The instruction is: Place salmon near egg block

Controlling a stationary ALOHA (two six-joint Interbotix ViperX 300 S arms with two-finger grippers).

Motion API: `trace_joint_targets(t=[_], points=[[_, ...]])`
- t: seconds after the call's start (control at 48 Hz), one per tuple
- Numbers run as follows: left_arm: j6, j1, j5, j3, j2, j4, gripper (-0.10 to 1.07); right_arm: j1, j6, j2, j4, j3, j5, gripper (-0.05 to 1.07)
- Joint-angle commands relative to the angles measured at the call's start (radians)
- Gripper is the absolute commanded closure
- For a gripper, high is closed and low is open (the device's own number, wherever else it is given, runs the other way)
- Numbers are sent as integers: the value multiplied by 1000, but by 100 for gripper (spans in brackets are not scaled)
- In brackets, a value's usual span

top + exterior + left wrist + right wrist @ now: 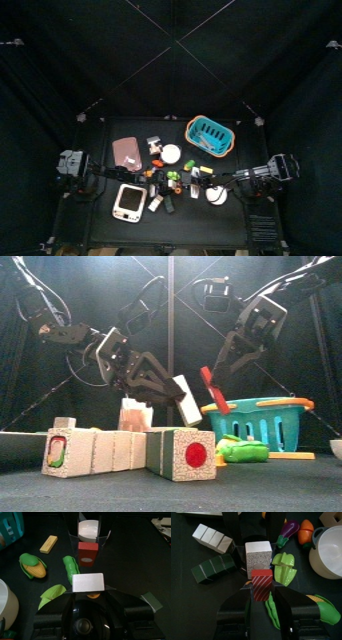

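The salmon [261,585] is a red striped block, and my right gripper [261,592] is shut on it above the table's middle. In the front view the salmon [214,389] hangs tilted under the right arm. The egg block [88,582] is a white slab, and my left gripper [88,588] is shut on it. From the right wrist the egg block [258,556] shows speckled white, just beyond the salmon. The two blocks hang close together, the egg block [187,399] to the left of the salmon and slightly lower.
A teal basket [267,416] stands at the back right. A white bowl [328,554], corn [33,566], a green pepper [283,567], an eggplant [288,531] and sliced blocks [211,538] lie below the grippers. Two big blocks [181,453] stand at the front edge.
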State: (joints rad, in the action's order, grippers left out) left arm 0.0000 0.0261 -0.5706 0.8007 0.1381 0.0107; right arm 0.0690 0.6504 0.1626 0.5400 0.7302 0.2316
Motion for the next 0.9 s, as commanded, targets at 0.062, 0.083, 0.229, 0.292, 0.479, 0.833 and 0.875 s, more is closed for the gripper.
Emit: trace_joint_targets(t=[0.062,0.083,0.229,0.292,0.479,0.833,0.875], points=[[2,-2,-6,-9,-25,2,47,-2,2,35,0,-5,15,59],[2,-2,-6,-8,-25,2,47,-2,2,38,0,-3,23,59],[2,-2,-6,6,-46,2,47,-3,2,67,-12,11,121,59],[2,-2,-8,17,-60,2,47,-9,2,80,-17,12,169,59],[2,-2,-8,60,-110,2,47,-32,0,97,-54,26,319,59],[2,-2,-37,156,-221,2,47,-78,-8,87,-126,72,457,59],[2,-2,-54,173,-238,2,47,-87,-8,84,-132,78,463,59]])
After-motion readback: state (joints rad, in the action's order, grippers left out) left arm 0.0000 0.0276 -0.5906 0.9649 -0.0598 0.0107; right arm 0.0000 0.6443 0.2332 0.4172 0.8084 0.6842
